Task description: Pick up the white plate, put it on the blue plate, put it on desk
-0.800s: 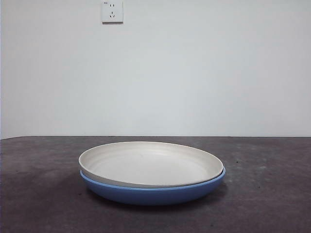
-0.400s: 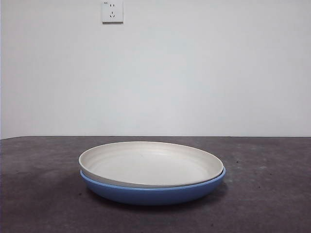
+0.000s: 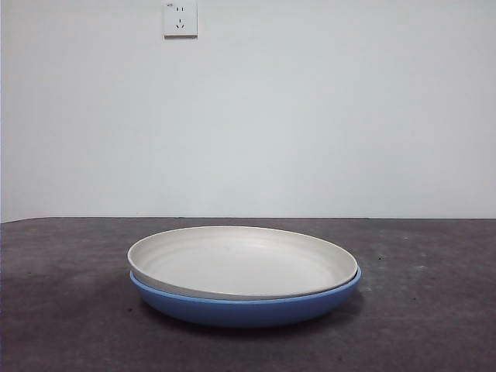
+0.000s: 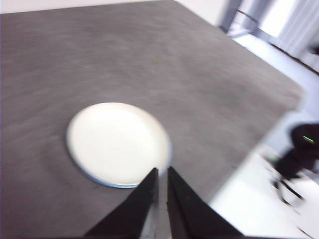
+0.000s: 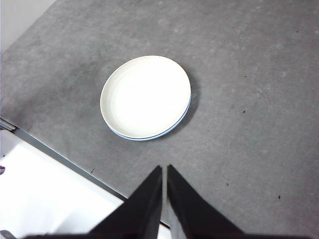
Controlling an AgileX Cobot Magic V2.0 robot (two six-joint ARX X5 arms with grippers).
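The white plate sits nested inside the blue plate on the dark desk, in the middle of the front view. Only the blue plate's rim shows in the wrist views: as a thin line in the left wrist view and in the right wrist view around the white plate. My left gripper is shut and empty, high above the desk, away from the plates. My right gripper is shut and empty, also high above. Neither gripper shows in the front view.
A wall socket is on the white wall behind. The desk edge runs near the plates in the right wrist view, with a white floor beyond. The desk's far edge shows in the left wrist view.
The plates sit very slightly further right in the front view. No arm shows in the front view, then or now.
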